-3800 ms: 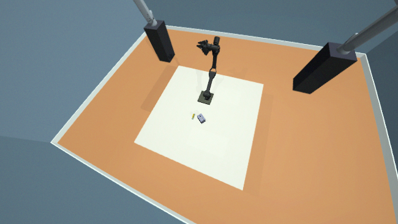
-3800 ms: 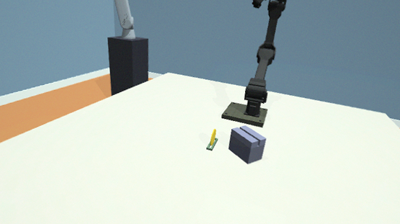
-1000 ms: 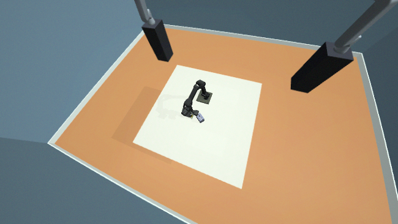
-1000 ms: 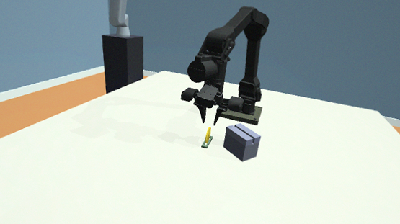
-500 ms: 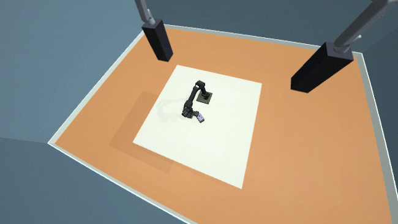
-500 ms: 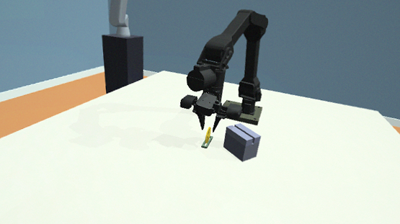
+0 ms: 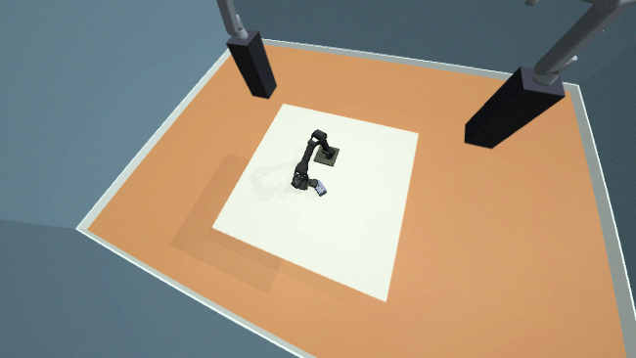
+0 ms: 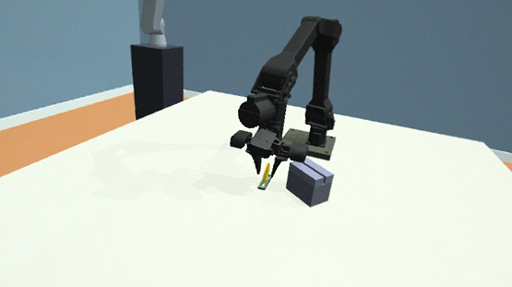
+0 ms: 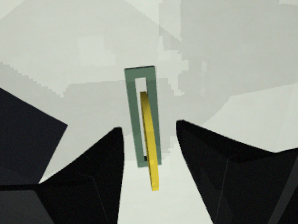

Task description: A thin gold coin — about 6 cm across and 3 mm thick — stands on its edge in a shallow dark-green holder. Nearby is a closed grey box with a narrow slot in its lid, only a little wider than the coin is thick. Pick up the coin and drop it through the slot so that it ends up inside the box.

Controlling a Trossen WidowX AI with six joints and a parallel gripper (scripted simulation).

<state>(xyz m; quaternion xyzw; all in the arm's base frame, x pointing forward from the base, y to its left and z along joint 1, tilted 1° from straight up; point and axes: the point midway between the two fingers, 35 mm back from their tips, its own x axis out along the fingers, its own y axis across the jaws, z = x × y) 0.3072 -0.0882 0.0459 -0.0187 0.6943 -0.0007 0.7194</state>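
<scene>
The gold coin (image 8: 266, 173) (image 9: 149, 145) stands on edge in the dark-green holder (image 8: 261, 187) (image 9: 140, 73). My gripper (image 8: 265, 174) (image 9: 149, 129) is partly open and points down. Its fingertips are on either side of the coin, with a gap to each side in the wrist view. The grey box (image 8: 302, 184) (image 7: 320, 188) is closed and stands just beside the holder. Its narrow lid slot shows in the exterior view. In the wrist view only a dark part of the box (image 9: 25, 135) shows at the left edge. In the top view the arm hides the coin and fingertips.
The arm's base plate (image 7: 319, 160) (image 8: 329, 152) is behind the box on the white table top (image 7: 362, 225) (image 8: 152, 262). Dark pedestals (image 7: 251, 66) (image 7: 514, 108) bearing grey arms stand beyond the table. The arm's shadow falls across the table.
</scene>
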